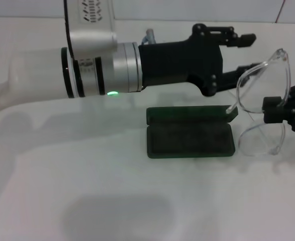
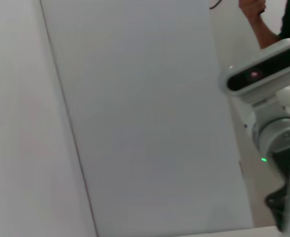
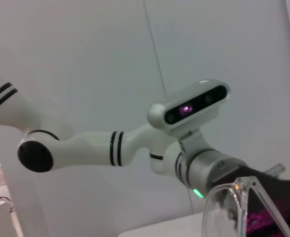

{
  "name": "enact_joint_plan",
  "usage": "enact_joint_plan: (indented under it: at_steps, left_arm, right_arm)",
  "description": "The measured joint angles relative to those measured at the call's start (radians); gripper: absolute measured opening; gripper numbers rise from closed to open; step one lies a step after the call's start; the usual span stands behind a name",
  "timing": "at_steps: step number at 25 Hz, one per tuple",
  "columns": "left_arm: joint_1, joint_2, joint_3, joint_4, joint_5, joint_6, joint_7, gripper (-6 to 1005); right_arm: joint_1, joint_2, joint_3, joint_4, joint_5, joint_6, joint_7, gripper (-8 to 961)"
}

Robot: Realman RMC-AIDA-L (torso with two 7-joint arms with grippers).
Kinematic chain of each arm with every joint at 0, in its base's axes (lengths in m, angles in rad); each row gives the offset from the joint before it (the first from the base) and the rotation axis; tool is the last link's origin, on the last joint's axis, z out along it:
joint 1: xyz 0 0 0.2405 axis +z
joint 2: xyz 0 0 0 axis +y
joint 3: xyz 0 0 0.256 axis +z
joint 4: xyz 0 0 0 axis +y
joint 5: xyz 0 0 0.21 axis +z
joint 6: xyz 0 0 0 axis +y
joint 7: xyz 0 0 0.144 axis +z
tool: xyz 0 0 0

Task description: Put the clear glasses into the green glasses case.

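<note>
The green glasses case point(image 1: 190, 138) lies open on the white table, its dark lining facing up and its lid point(image 1: 187, 113) flat behind it. The clear glasses point(image 1: 264, 93) hang in the air just right of the case, tilted on end, with one thin arm reaching down toward the lid's right corner. My right gripper point(image 1: 275, 108) is shut on their frame at the far right. My left gripper point(image 1: 248, 52) reaches in above the case, open, with its lower finger close to the glasses' top rim. A piece of the clear glasses point(image 3: 243, 197) also shows in the right wrist view.
The left forearm point(image 1: 102, 63) spans the table from the left, above and behind the case. The white table point(image 1: 112, 201) stretches in front of the case. The right arm's wrist camera point(image 2: 263, 71) shows in the left wrist view, before a white wall.
</note>
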Motion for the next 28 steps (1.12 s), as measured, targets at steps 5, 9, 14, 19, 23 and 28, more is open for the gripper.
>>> enact_joint_plan:
  at_steps: [5, 9, 14, 19, 23, 28]
  left_arm:
    - [-0.003, 0.001, -0.011, -0.002, -0.031, -0.042, 0.002, 499]
    - [-0.015, 0.001, 0.012, 0.001, -0.032, -0.030, -0.002, 500]
    - [-0.016, 0.003, 0.040, 0.004, -0.027, 0.023, -0.005, 500]
    - [-0.016, 0.004, 0.043, 0.000, 0.004, 0.049, -0.031, 500]
    - [-0.018, 0.004, 0.041, 0.002, 0.026, 0.050, -0.047, 500]
    - [-0.016, 0.002, 0.013, -0.005, 0.016, 0.042, -0.043, 500]
  right_arm:
    - [-0.002, 0.000, 0.001, 0.007, 0.000, -0.010, 0.001, 94]
    - [0.007, -0.007, 0.001, 0.035, -0.001, -0.009, 0.004, 94]
    - [0.008, -0.010, 0.010, 0.046, -0.002, 0.002, 0.009, 94]
    - [0.010, -0.010, 0.010, 0.048, -0.002, 0.026, 0.009, 94]
    - [0.019, -0.010, 0.010, 0.049, -0.002, 0.029, 0.010, 94]
    - [0.021, -0.010, 0.007, 0.051, -0.002, 0.028, 0.011, 94]
